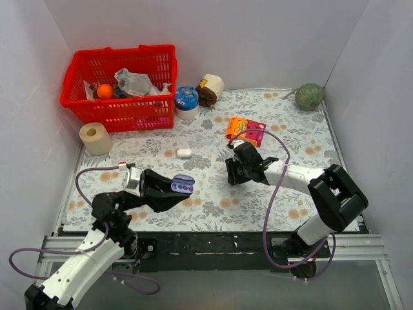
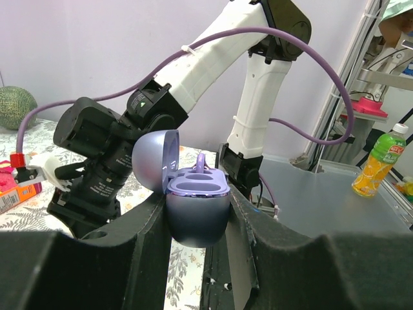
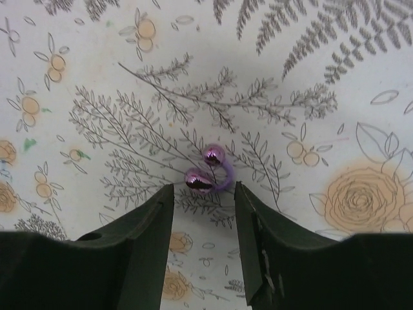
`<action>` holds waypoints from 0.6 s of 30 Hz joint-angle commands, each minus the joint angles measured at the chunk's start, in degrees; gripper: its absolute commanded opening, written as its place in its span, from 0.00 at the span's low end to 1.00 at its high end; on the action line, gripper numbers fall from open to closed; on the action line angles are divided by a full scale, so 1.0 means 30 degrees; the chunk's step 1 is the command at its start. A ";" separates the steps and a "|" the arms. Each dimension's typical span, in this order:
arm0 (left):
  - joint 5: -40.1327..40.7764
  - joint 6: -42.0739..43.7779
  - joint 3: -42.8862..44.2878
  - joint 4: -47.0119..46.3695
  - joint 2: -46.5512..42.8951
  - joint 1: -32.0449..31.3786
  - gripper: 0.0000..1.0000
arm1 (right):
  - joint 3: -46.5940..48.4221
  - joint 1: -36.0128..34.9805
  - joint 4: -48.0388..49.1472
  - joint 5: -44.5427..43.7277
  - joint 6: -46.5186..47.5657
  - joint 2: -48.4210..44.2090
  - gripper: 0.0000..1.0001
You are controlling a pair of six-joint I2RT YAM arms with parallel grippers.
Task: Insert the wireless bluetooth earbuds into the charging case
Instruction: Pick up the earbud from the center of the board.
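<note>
Right end effector (image 3: 203, 192) (jaws apart) over one purple clip-on earbud.

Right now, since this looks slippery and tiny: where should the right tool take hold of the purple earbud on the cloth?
Probably across its glossy round heads, coming straight down: the purple earbud lies alone on the cloth, so the open right tool should straddle the whole small earbud.
</note>
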State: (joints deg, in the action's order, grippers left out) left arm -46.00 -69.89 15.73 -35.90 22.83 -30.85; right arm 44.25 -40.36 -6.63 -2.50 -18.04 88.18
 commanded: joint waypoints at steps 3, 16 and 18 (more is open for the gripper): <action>0.0450 0.0180 -0.0144 0.0160 -0.0373 -0.0029 0.00 | 0.1012 0.0006 0.0688 -0.0308 -0.0314 0.0722 0.50; 0.0421 0.0298 -0.0085 0.0512 -0.0491 -0.0058 0.00 | 0.0983 0.0006 0.0394 -0.0281 0.0010 0.0929 0.15; 0.0450 0.0211 -0.0173 0.0396 -0.0461 -0.0058 0.00 | 0.0953 0.0006 0.0540 0.0363 -0.0254 0.0578 0.07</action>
State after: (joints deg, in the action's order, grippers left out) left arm -45.78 -69.63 15.55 -34.44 21.96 -30.85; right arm 46.76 -40.36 -5.06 -3.05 -18.00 91.33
